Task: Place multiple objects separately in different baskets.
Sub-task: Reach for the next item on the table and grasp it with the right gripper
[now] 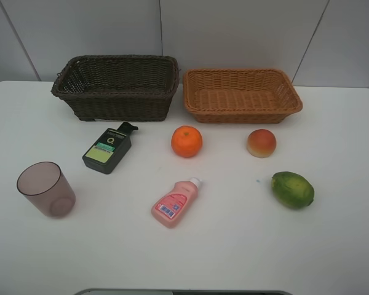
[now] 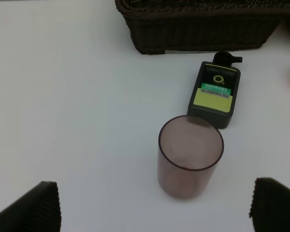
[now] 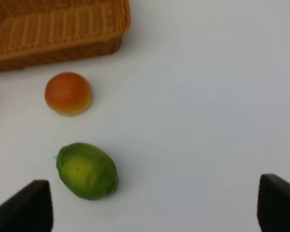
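Six items lie on the white worktop (image 1: 234,252), all outside the two baskets, seen from the high camera. The dark basket (image 1: 120,106) and the tan basket (image 1: 240,115) stand side by side along the far edge, nearly touching.

Taking the orange (image 1: 186,141) as the dial's centre, the dark basket is at 11 o'clock and the tan one at 1 o'clock. The peach (image 1: 261,143) sits at 3 o'clock, the mango (image 1: 293,189) at 4 o'clock and farther out. The pink bottle (image 1: 174,203) lies on its side at 6 o'clock, white cap pointing to 1 o'clock. The green bottle (image 1: 106,149) lies flat at 9 o'clock, its cap close to the dark basket. The cup (image 1: 46,188) stands upright at 8 o'clock, well apart from the orange and near the green bottle.

My left end effector (image 2: 154,215) hangs above the worktop with fingers spread wide, gripping nothing; the cup is just ahead of it, the green bottle beyond. My right end effector (image 3: 152,210) is likewise wide apart and holds nothing, with the mango and peach ahead, off to one side.
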